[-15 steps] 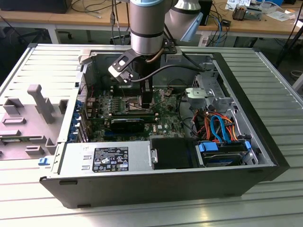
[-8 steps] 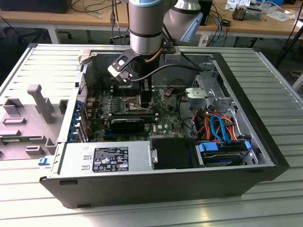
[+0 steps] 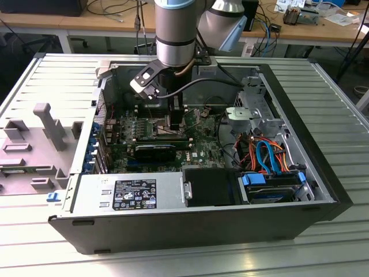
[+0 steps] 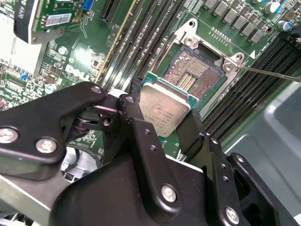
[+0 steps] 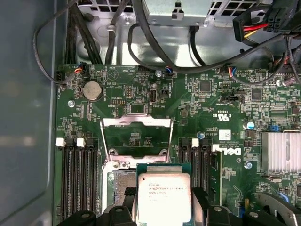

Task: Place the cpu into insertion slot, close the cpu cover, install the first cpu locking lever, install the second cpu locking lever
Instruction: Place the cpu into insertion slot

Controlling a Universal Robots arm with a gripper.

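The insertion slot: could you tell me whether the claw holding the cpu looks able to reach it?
Probably yes: the cpu cover stands open, the insertion slot lies bare near the cpu in the claw, and nothing seems to lie between them.

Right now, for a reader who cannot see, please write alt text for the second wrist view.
The black gripper holds the cpu by two opposite edges, not yet seated in the open insertion slot. The slot's contacts are bare on the green motherboard, between long black memory slots.
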